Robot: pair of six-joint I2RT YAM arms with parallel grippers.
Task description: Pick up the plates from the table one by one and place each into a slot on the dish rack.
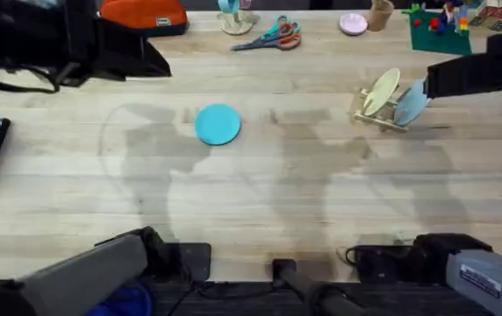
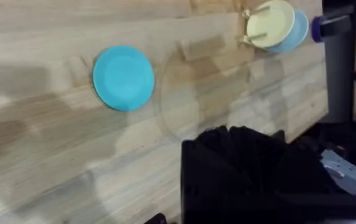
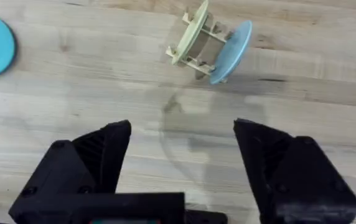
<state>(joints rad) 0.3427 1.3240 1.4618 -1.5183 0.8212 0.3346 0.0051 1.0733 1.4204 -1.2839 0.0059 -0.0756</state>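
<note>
The cyan plate (image 1: pixel 218 124) lies flat on the wooden surface (image 1: pixel 251 211), well apart from the dish rack (image 1: pixel 384 112) and on the side of it toward the left arm. The rack already holds two plates on edge: a cream-yellow plate (image 1: pixel 380 91) and a pale blue plate (image 1: pixel 412 103), the blue one on the side away from the cyan plate. Being round, the cyan plate has no long axis, so any approach direction is equal; I judge that only its thin rim offers a grip. The right tool (image 3: pixel 182 155) hangs above bare wood near the rack, its two black fingers spread wide with nothing between them, and the cyan plate is far from it. For the left tool I cannot tell if it is open or closed. The left arm seems a little nearer to the cyan plate. The plates look like smooth matte plastic, the rack is pale wood with upright pegs, and the surface shows long plank grain.
</note>
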